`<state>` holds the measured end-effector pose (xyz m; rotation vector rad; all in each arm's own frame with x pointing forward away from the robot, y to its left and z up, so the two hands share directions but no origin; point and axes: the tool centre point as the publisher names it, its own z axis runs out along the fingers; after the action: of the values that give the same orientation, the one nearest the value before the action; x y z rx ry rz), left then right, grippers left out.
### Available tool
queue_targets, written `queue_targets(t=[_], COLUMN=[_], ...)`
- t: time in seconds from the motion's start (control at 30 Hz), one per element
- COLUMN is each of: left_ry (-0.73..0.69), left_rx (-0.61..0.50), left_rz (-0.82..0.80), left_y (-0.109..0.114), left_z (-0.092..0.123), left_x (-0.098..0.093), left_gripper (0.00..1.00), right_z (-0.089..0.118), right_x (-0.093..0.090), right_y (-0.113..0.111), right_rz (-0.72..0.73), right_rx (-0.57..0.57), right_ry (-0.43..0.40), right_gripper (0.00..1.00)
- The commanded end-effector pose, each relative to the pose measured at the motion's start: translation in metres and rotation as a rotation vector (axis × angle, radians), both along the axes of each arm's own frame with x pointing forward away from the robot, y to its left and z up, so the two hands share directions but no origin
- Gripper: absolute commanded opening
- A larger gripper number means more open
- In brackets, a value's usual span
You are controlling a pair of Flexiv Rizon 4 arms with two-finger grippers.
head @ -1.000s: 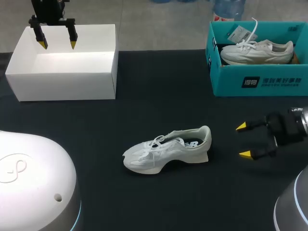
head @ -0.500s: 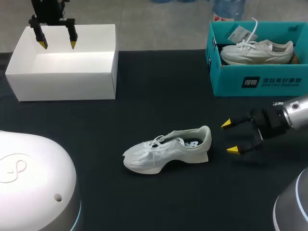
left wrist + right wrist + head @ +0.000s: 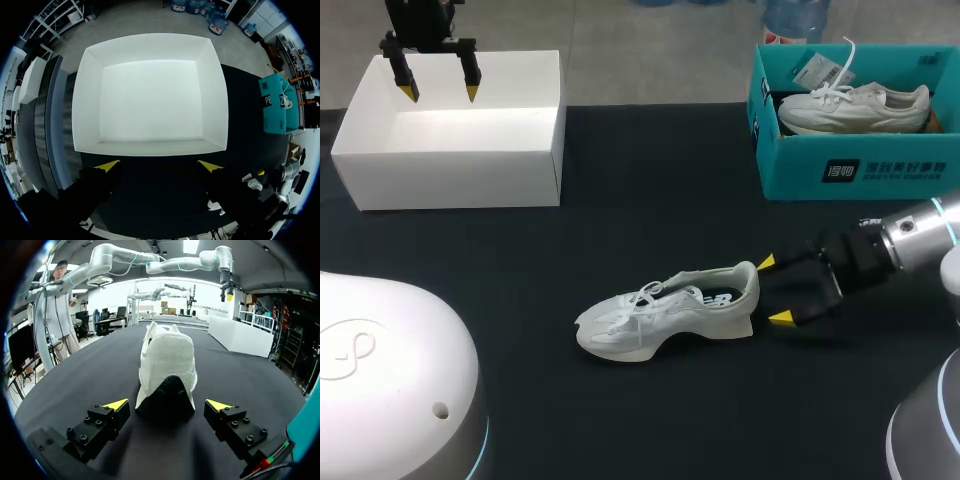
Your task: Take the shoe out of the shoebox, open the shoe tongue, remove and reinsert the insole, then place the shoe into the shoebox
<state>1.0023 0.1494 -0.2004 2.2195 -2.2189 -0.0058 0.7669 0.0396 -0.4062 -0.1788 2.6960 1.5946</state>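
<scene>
Just ahead of the spread right end effector (image 3: 773,290), the white sneaker (image 3: 660,312) is lying heel-first; centring on that heel seems wisest.

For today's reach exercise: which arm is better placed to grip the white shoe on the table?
Right. The right gripper, open, sits at the heel of the white shoe; the left gripper hangs over the white shoebox, far off.
</scene>
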Motion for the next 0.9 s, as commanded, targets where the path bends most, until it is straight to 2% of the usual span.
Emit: queue_targets(t=[0.03,0.43,0.9], left_ry=[-0.001,-0.001,-0.001], left_rx=[0.000,0.000,0.000], left_rz=[0.000,0.000,0.000], left_y=[0.000,0.000,0.000], left_z=[0.000,0.000,0.000], left_x=[-0.001,-0.001,-0.001], left_gripper=[1.00,1.00,1.00], right_z=[-0.004,-0.008,-0.010], right_x=[0.010,0.017,0.006], right_y=[0.008,0.025,0.040], right_rz=[0.018,0.055,0.064], right_rx=[-0.002,0.016,0.034], right_ry=[0.006,0.015,0.038], right_gripper=[1.00,1.00,1.00])
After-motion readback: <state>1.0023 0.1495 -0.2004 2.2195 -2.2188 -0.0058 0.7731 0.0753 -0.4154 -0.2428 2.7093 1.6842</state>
